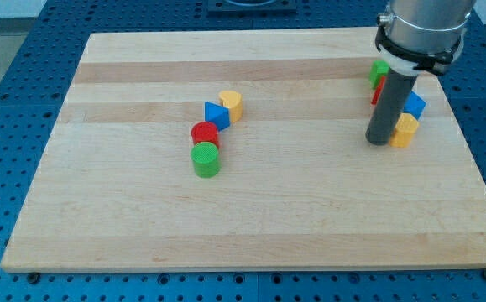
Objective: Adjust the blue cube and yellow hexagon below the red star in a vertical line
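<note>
Yellow hexagon [405, 131] and blue cube [414, 105] sitting upper right, touching my tip [379, 141]; no pincer, just rod. Light, hard blocks probably sliding easily; pushing flat sides, below red star [378, 92].

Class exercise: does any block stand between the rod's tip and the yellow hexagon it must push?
Nothing visible does. My tip sits just to the view's left of the yellow hexagon block, apparently touching it. The blue cube lies just above the hexagon; the rod hides most of the red star.
</note>
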Controlling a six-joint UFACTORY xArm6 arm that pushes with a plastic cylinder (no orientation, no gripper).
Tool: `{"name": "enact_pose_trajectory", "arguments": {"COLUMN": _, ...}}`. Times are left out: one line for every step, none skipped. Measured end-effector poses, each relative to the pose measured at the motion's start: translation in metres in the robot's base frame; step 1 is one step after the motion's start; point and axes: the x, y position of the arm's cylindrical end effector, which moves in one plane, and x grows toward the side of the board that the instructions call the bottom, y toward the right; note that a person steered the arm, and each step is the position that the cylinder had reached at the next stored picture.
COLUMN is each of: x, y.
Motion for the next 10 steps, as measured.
{"name": "enact_pose_trajectory", "arguments": {"x": 0.009, "y": 0.01}}
{"name": "enact_pose_trajectory", "arguments": {"x": 0.013, "y": 0.021}}
{"name": "enact_pose_trajectory", "arguments": {"x": 0.019, "y": 0.028}}
{"name": "enact_pose_trajectory", "arguments": {"x": 0.05, "y": 0.031}}
{"name": "enact_pose_trajectory", "arguments": {"x": 0.051, "y": 0.076}}
{"name": "enact_pose_trajectory", "arguments": {"x": 0.005, "y": 0.12}}
{"name": "enact_pose_trajectory", "arguments": {"x": -0.031, "y": 0.124}}
{"name": "enact_pose_trajectory", "arguments": {"x": -0.057, "y": 0.117}}
{"name": "enact_pose_trajectory", "arguments": {"x": -0.059, "y": 0.112}}
{"name": "enact_pose_trajectory", "arguments": {"x": -0.057, "y": 0.101}}
